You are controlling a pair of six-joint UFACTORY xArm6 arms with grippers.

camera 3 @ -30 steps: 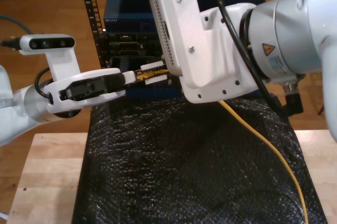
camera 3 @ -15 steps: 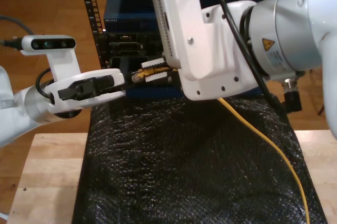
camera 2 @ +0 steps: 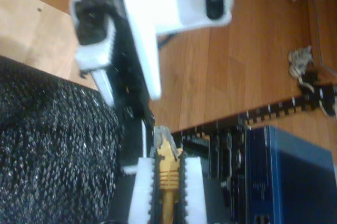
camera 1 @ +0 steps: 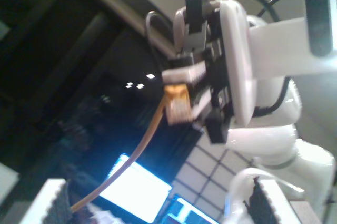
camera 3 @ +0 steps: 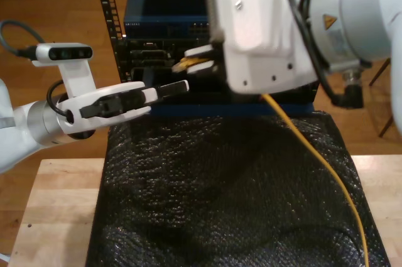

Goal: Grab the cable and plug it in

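The cable [camera 3: 326, 166] runs up from the black padded mat [camera 3: 220, 204] into my second gripper [camera 3: 202, 59], which is clamped on its plug [camera 2: 167, 163]; the plug tip pokes out past the fingertips toward the equipment rack [camera 3: 163, 3] just ahead; my first gripper [camera 3: 173, 88] hangs just below and beside the plug, jaws spread wide with nothing in them. To do this step well, I judge the plug should be squared to a port in the dark port panel [camera 3: 147, 53] and pushed straight in, not at a slant; which port lines up I cannot tell. Room is tight: my first gripper's fingers sit near the plug's path and would best back off; the rack's front edge is close ahead; behind my second gripper the cable has slack over the mat.
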